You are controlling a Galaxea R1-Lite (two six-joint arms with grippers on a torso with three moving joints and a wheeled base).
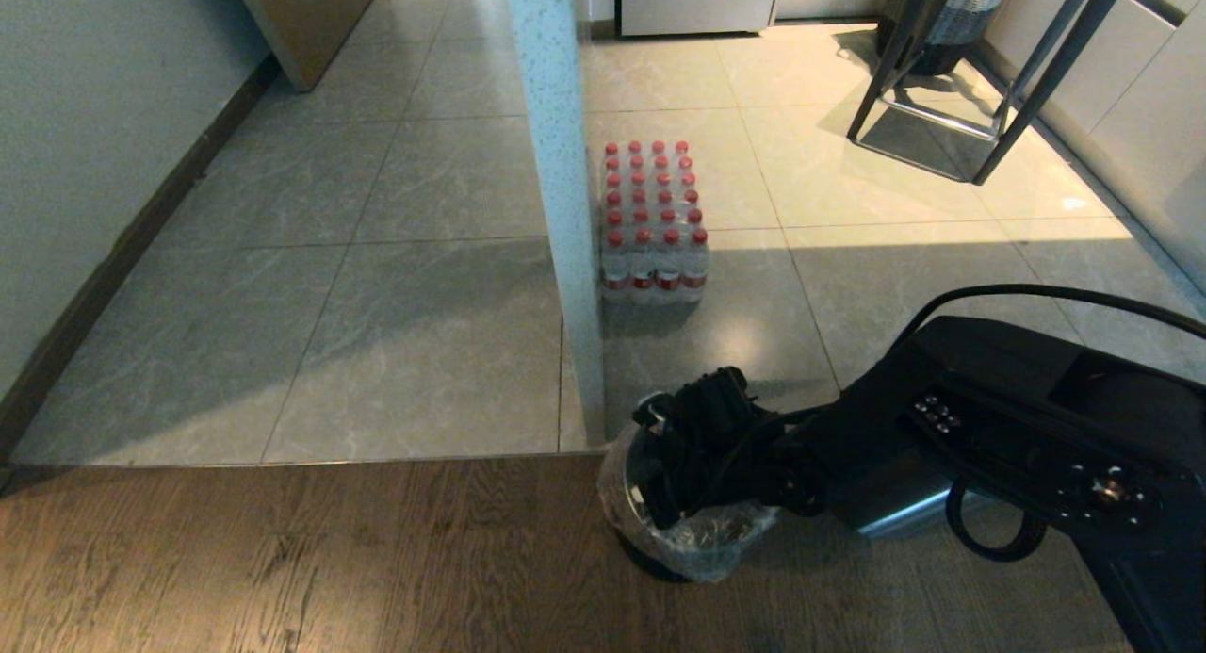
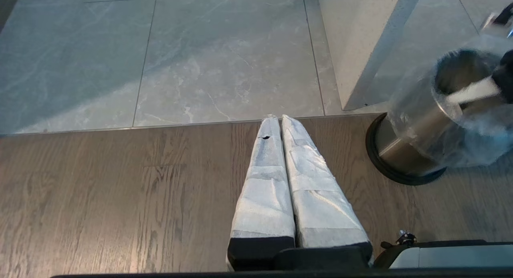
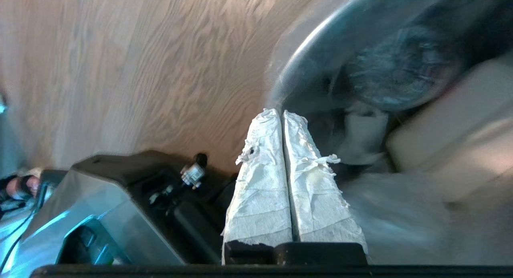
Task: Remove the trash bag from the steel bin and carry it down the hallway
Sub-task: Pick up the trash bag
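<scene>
The steel bin (image 2: 404, 149) stands on the wood floor beside a white pillar, its black base ring showing. The clear trash bag (image 1: 707, 540) lines it, folded over the rim; in the left wrist view the trash bag (image 2: 473, 145) shows as hazy film. My right gripper (image 1: 662, 507) reaches down into the bin's mouth. In the right wrist view the right gripper (image 3: 281, 111) has its wrapped fingers pressed together at the bin's rim (image 3: 320, 65), shut on the bag's edge (image 3: 400, 214). My left gripper (image 2: 279, 117) hangs shut over the wood floor, left of the bin. The tiled hallway (image 1: 396, 257) lies ahead.
A shrink-wrapped pack of red-capped bottles (image 1: 653, 224) sits on the tiles behind the white pillar (image 1: 565, 210). A black-legged stand (image 1: 970, 97) is at the far right. A wall with dark baseboard (image 1: 122, 248) runs along the left.
</scene>
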